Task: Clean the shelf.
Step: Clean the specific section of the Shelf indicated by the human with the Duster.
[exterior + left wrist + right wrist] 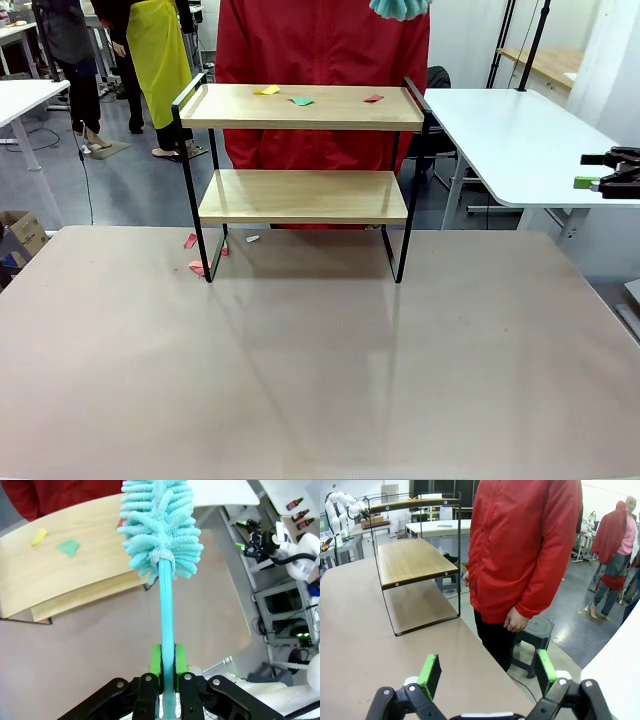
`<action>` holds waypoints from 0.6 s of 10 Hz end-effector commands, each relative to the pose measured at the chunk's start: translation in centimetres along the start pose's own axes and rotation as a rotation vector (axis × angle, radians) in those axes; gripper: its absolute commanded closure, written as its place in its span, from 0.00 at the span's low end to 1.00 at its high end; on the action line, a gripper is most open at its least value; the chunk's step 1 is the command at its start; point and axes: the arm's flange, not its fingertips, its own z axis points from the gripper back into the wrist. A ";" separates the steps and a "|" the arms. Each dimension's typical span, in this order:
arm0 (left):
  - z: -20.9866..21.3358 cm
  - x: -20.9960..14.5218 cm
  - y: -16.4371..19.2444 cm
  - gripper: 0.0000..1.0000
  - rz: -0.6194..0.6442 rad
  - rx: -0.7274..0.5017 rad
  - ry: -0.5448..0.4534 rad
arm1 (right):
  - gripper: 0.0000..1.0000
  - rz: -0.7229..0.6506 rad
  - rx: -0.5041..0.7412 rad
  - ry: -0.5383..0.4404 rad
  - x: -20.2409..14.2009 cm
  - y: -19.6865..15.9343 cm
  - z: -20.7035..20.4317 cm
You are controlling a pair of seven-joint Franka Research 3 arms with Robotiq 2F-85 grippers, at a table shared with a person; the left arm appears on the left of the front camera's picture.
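Left gripper [167, 661] pinches a fluffy teal microfibre duster [161, 520] above the two-tier light-wood, black-framed shelf [75, 575]. The right gripper [592, 170] waits spread at far right. The next move is probably sweeping the coloured paper scraps [301, 100] off the top board.

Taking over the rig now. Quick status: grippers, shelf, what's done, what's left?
Left gripper: shut on the duster handle, head raised over the shelf, off the board.
Right gripper: open, empty, off to the right side.
Shelf: at the table's far edge, person behind it.
Top board: yellow scrap, green scrap, red scrap. Lower board looks bare.
Table scraps lie by the shelf's left legs.
Done: top board not swept.
Left: brush the three scraps off.
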 end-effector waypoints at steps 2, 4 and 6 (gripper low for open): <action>-1.7 -1.5 -3.9 0.87 0.118 0.115 -0.084 | 0.00 0.003 0.003 0.003 0.3 0.3 0.0; -3.5 -2.1 -6.8 0.87 0.140 0.203 -0.157 | 0.00 0.003 0.003 0.003 0.3 0.3 0.0; -5.6 -2.7 -8.2 0.87 0.188 0.222 -0.209 | 0.00 0.003 0.003 0.003 0.3 0.3 0.0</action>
